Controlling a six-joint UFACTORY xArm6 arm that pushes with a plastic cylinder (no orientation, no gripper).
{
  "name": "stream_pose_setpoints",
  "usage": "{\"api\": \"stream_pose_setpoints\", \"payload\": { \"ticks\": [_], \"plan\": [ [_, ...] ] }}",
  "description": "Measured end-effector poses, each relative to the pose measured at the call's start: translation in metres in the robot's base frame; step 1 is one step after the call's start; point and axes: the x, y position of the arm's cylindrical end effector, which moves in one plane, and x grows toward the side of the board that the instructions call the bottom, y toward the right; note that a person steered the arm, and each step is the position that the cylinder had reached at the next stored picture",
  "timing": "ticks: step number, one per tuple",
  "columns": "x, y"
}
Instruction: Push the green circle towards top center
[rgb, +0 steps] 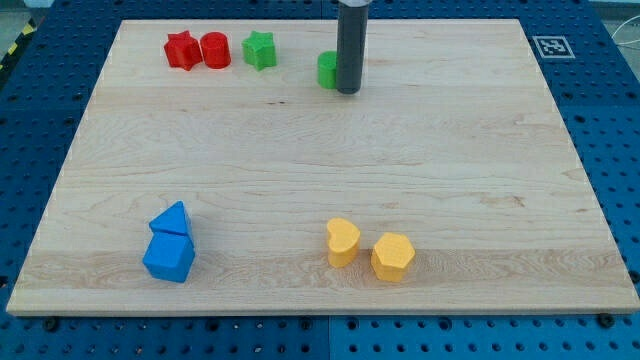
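A pale wooden board lay on a blue perforated table, with a black-and-white marker tag at the board's two-o'clock corner. The green circle sat near twelve o'clock on the board, partly hidden by the dark rod; being round, it showed no long axis or heading. The arm had no hand to spread or pinch, only the rod, and the tip rested touching the circle at its three-o'clock side. Toward eleven o'clock stood a green star, a red cylinder and a red star. Two blue blocks touched at seven o'clock; two yellow blocks sat at six.
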Motion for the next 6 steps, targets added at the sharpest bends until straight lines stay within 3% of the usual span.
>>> {"api": "stream_pose_setpoints", "payload": {
  "ticks": [5, 6],
  "plan": [
    [-0.030, -0.012],
    [0.014, 0.006]
  ]
}}
